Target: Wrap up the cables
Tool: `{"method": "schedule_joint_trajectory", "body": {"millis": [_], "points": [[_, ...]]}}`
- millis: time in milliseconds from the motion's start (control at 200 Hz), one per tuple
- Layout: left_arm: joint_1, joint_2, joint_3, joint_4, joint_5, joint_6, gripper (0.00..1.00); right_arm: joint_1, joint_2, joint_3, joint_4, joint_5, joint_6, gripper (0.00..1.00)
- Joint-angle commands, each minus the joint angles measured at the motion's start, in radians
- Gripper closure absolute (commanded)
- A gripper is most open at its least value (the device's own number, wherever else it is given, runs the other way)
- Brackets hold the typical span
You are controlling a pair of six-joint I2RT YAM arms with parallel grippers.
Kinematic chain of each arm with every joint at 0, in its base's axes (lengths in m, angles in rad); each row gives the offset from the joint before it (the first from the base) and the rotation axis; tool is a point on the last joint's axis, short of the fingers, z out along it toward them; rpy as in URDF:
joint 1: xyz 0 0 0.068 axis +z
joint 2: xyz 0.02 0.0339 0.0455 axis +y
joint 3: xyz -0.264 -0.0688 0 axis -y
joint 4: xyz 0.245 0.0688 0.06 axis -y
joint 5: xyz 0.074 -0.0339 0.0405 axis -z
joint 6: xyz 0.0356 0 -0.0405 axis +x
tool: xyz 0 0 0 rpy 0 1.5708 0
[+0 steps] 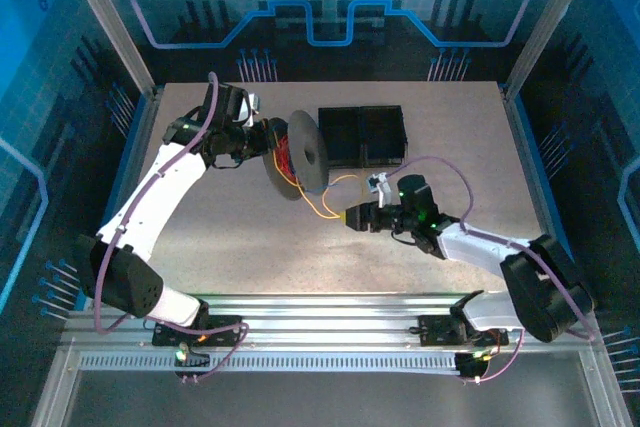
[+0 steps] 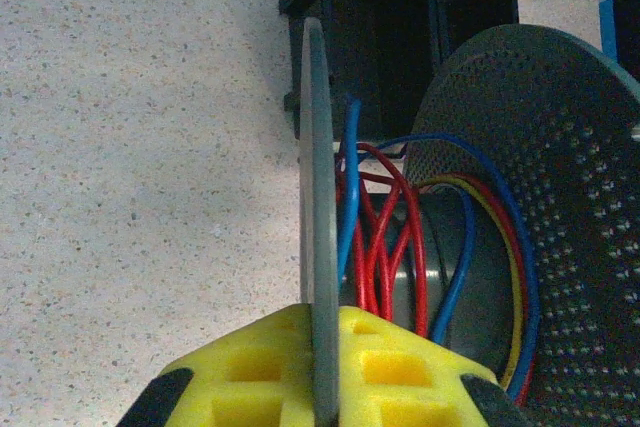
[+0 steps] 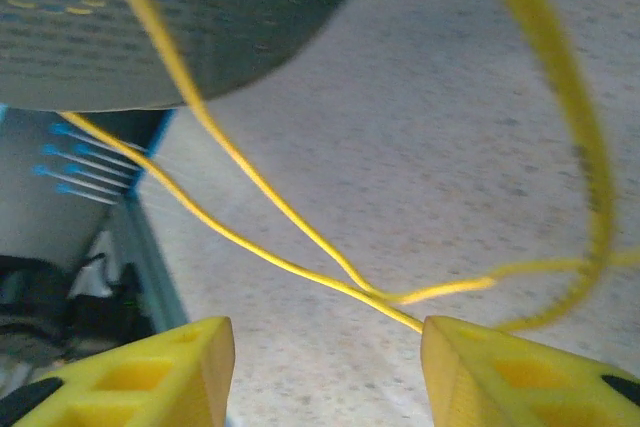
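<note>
My left gripper [image 2: 325, 322] [image 1: 272, 139] is shut on the thin grey flange [image 2: 318, 187] of a spool [image 1: 303, 152], which stands on edge. Red cable [image 2: 385, 247] and blue cable [image 2: 348, 207] are wound round the spool's hub, and a yellow cable [image 2: 512, 277] lies against the perforated flange [image 2: 565, 197]. From the spool a loose loop of yellow cable [image 1: 322, 209] hangs above the table. My right gripper [image 3: 328, 337] [image 1: 349, 217] stands open just right of that loop. Two crossing strands of the yellow cable [image 3: 250, 172] run between its fingers, one touching the right finger [image 3: 500, 367].
A black two-compartment box [image 1: 362, 135] sits to the right of the spool at the back of the speckled table [image 1: 250, 247]. Metal frame rails [image 1: 330, 312] run along the near edge, and blue walls enclose the sides.
</note>
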Motion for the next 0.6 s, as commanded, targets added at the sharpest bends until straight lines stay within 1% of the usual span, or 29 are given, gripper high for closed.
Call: {"method": "schedule_joint_trajectory", "body": {"millis": [0,60,115,190,235,250,275,285,360,440,595], "points": [[0.004,-0.040,-0.003,0.055,0.042,0.001,1.00,0.012,-0.096,-0.031,0.183,-0.193,0.038,0.45],[0.004,-0.034,-0.001,0.052,0.033,0.004,1.00,0.032,-0.158,-0.035,0.167,-0.212,0.001,0.38],[0.003,-0.029,-0.002,0.052,0.026,0.006,1.00,0.063,-0.224,-0.028,0.113,-0.208,-0.063,0.37],[0.000,-0.024,-0.001,0.049,0.013,0.009,1.00,0.111,-0.315,-0.002,-0.032,-0.119,-0.169,0.30],[-0.003,-0.021,0.000,0.047,0.007,0.011,1.00,0.130,-0.360,0.018,-0.105,-0.072,-0.220,0.29],[-0.004,-0.018,-0.001,0.046,0.006,0.011,1.00,0.137,-0.377,0.027,-0.135,-0.033,-0.233,0.28],[-0.005,-0.017,0.001,0.047,0.002,0.011,1.00,0.141,-0.391,0.035,-0.148,-0.003,-0.242,0.27],[-0.006,-0.015,0.001,0.046,0.000,0.011,1.00,0.141,-0.399,0.041,-0.178,0.012,-0.247,0.27],[-0.015,-0.011,0.003,0.046,-0.008,0.014,1.00,0.145,-0.415,0.078,-0.239,0.076,-0.253,0.26],[-0.023,-0.005,0.007,0.046,-0.014,0.014,1.00,0.149,-0.398,0.130,-0.297,0.081,-0.258,0.26],[-0.036,-0.003,0.013,0.043,-0.023,0.016,1.00,0.157,-0.347,0.191,-0.322,0.125,-0.217,0.27]]}}
